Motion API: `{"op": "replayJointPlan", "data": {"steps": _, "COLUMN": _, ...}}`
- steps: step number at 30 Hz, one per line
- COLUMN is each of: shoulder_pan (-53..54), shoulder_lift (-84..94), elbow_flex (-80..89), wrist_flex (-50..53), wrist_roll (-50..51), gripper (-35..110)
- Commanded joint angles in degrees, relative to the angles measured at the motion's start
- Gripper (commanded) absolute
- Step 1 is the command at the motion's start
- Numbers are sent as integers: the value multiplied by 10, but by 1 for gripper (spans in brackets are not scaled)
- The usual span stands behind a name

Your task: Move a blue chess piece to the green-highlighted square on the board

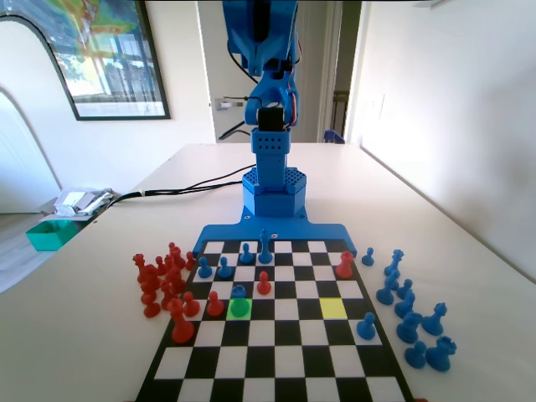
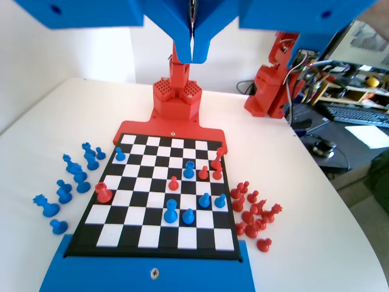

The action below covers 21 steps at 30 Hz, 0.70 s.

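The blue two-finger gripper (image 2: 193, 50) hangs high above the black-and-white chequered board (image 1: 276, 368), jaws pressed together, holding nothing. A blue plastic chess piece stands on the lime-green highlighted square (image 1: 240, 308), left of centre in the fixed view.

You have no readable text, label, brand, number or sign here. The board (image 1: 276, 335) carries no letters or figures along its rim, and the framed picture (image 1: 105, 54) on the wall shows only colours, no words.
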<state>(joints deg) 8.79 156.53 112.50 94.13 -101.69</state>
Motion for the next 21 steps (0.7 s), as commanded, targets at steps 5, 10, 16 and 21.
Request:
{"op": "replayJointPlan", "data": {"steps": 5, "shoulder_pan": -17, "shoulder_lift": 69, "elbow_flex": 34, "wrist_flex": 9, "wrist_roll": -13, "gripper": 1}}
{"op": "replayJointPlan", "data": {"steps": 10, "shoulder_pan": -37, "shoulder_lift": 108, "elbow_flex": 78, "wrist_flex": -18, "wrist_roll": -13, "gripper": 1}}
{"op": "replayJointPlan", "data": {"steps": 16, "shoulder_pan": -58, "shoulder_lift": 147, "elbow_flex": 117, "wrist_flex": -33, "wrist_roll": -13, "gripper": 1}}
{"op": "replayJointPlan", "data": {"steps": 21, "shoulder_pan": -76, "shoulder_lift": 170, "elbow_flex": 120, "wrist_flex": -36, "wrist_roll": -4, "gripper": 1}}
